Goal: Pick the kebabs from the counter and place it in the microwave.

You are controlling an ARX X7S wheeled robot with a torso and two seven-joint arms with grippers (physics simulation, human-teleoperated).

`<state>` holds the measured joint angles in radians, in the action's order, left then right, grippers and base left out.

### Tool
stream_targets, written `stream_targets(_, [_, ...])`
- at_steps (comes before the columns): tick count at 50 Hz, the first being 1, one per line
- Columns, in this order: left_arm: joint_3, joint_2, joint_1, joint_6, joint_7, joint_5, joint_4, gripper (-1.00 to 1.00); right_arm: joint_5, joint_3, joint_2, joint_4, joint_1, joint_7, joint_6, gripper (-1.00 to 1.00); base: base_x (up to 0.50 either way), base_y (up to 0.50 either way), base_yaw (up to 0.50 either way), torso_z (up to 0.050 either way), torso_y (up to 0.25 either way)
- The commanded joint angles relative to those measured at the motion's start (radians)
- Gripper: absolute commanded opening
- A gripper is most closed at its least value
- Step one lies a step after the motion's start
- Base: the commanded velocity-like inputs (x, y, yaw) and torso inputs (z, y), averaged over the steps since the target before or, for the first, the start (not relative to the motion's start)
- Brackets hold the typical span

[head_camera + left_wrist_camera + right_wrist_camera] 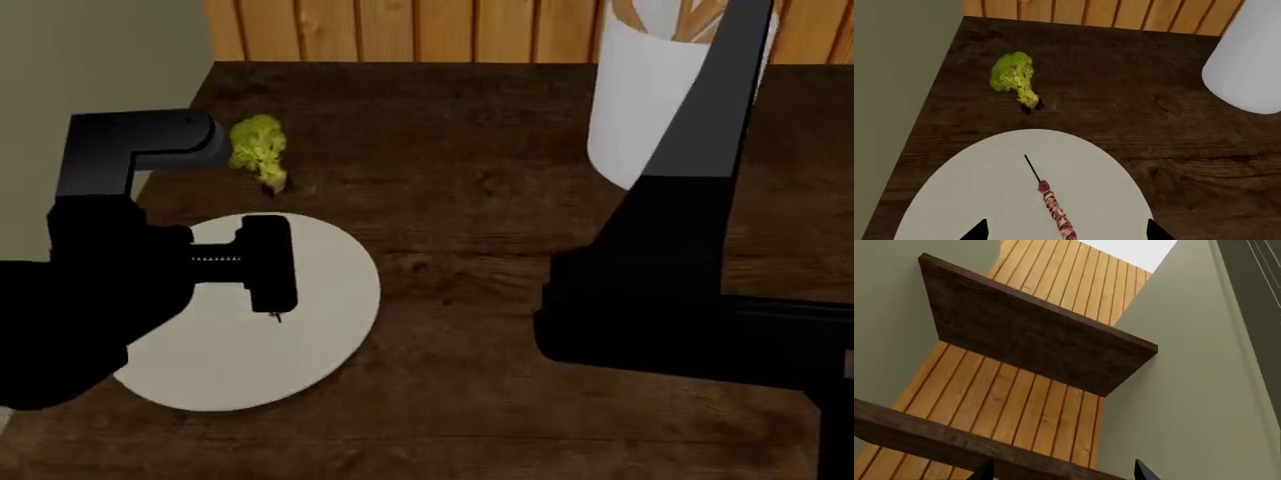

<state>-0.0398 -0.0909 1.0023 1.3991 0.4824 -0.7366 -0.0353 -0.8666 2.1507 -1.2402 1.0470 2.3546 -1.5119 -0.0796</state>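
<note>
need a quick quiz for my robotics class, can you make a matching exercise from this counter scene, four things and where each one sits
Things:
1 kebabs
2 broccoli
3 white plate
4 white cylinder

Places:
A at the back of the counter, by the wooden wall
B on the counter beyond the plate
C lying on the plate
D on the counter, under the left gripper

Pairs: 1-C, 2-B, 3-D, 4-A

Object count, desk scene.
One kebabs skewer (1054, 207), one white plate (987, 190), one broccoli floret (1013, 76), one white cylindrical container (647, 100), two wooden wall shelves (1027, 335).
</note>
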Motion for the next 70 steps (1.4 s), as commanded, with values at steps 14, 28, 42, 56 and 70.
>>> stream_targets(14, [-0.023, 0.004, -0.011, -0.083, -0.020, -0.001, -0.144, 1.00, 0.026, 0.024, 0.009, 0.000, 0.001, -0.009, 0.012, 1.00, 0.10, 0.00, 0.00, 0.000, 0.001])
stream_targets(28, [-0.091, 0.006, -0.001, -0.206, -0.081, 0.047, -0.305, 1.00, 0.028, 0.037, 0.026, 0.000, 0.000, -0.027, 0.011, 1.00, 0.00, 0.00, 0.00, 0.000, 0.000])
stream_targets(42, [-0.119, 0.009, 0.003, -0.268, -0.103, 0.064, -0.407, 1.00, 0.022, 0.029, 0.020, 0.000, 0.000, -0.024, 0.007, 1.00, 0.00, 0.00, 0.00, 0.000, 0.000])
stream_targets(56, [-0.146, 0.008, -0.005, -0.305, -0.121, 0.066, -0.452, 1.00, 0.016, 0.026, 0.025, 0.000, 0.000, -0.029, 0.001, 1.00, 0.00, 0.00, 0.00, 0.000, 0.000])
stream_targets(70, [-0.175, 0.008, -0.018, -0.324, -0.133, 0.063, -0.473, 1.00, 0.019, 0.034, 0.029, 0.000, 0.000, -0.035, -0.002, 1.00, 0.00, 0.00, 0.00, 0.000, 0.000])
